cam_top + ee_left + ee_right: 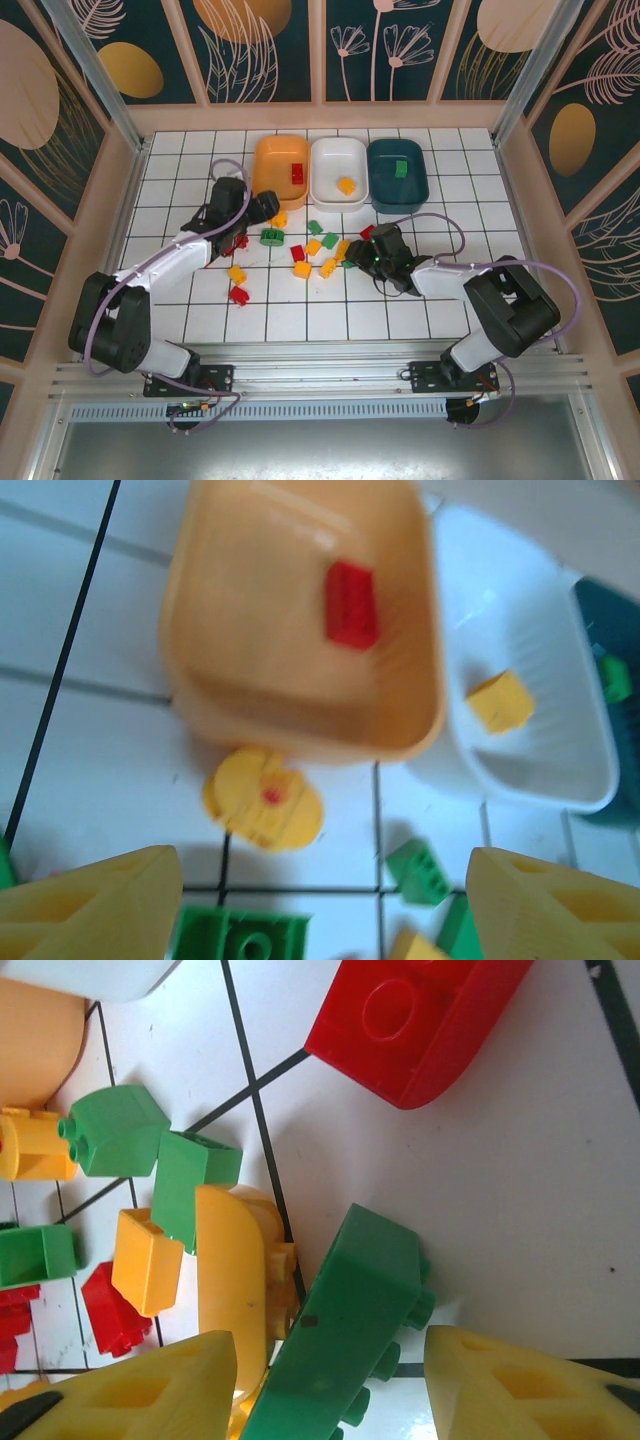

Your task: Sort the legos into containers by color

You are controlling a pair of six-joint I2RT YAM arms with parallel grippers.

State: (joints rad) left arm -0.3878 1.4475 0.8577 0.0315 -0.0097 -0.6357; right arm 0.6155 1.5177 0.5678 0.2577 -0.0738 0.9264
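**Both pincers open over the loose bricks, one brick in each bin**

Closest to my right wrist camera are the two yellow fingers of the right pincer, spread wide. A long green brick lies on its side on the tabletop between them, and neither finger looks pressed against it. A curved yellow brick lies just beside its left edge, and a big red brick sits farther out, apart from both.

From above, I see the right pincer low over the right end of the scatter of red, yellow and green legos in the middle of the white tiled tabletop.

The left pincer hangs just in front of the orange bin. On its own camera the left pincer is wide open with nothing in it. Below it lie a rounded yellow piece and a green brick.

The three bins stand side by side at the far edge. The orange bin has one red lego in it, the white bin has one yellow lego, and the dark teal bin has one green lego.
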